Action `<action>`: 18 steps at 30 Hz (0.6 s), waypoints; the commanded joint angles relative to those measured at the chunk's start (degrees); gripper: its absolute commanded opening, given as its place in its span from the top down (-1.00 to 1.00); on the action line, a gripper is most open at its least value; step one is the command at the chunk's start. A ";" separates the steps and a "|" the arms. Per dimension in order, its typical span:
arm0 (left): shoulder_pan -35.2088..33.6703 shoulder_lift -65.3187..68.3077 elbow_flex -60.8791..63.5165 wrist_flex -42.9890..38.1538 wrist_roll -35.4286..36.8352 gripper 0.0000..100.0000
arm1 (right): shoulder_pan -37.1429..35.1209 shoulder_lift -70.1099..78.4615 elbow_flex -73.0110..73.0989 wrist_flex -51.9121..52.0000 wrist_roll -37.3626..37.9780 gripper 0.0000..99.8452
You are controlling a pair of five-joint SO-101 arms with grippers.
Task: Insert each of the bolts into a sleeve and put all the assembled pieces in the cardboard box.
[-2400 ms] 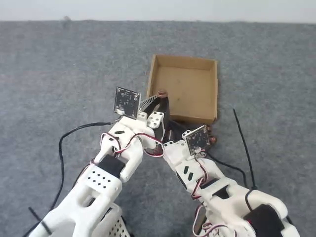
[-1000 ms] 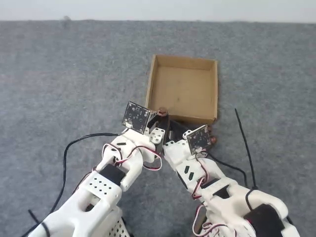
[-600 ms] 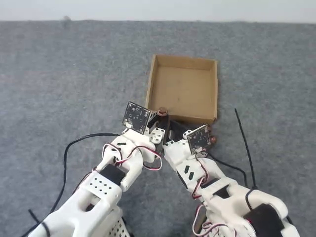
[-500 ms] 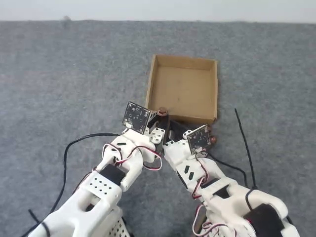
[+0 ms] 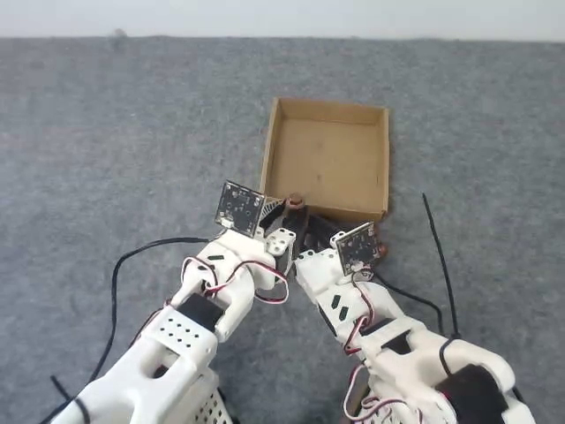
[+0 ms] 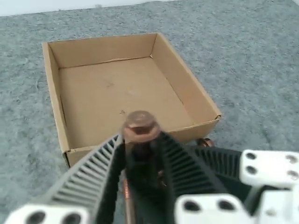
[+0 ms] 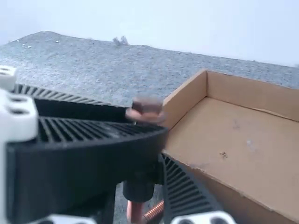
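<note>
High view: the left arm comes in from the lower left over the grey table surface (image 5: pixel 132 132). Its left gripper (image 5: pixel 288 215) has opened around a bolt (image 5: pixel 291 203), which stands upright with its copper head on top, just outside the near wall of the cardboard box (image 5: pixel 267 152). The box lies open, slightly farther back and to the right. The right gripper (image 5: pixel 320 235) sits close against the left one; I cannot tell whether it grips anything. A small copper-coloured piece (image 5: pixel 380 251) lies beside the right arm, near the box's front corner.
</note>
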 commanded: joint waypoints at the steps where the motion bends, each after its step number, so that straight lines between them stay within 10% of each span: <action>1: 0.88 0.44 0.22 -0.09 0.70 0.62 | 1.36 -2.86 0.35 -0.40 -0.35 0.99; 18: 0.88 -14.42 3.38 1.14 0.70 0.62 | 1.36 -2.86 0.26 -0.40 -0.35 0.99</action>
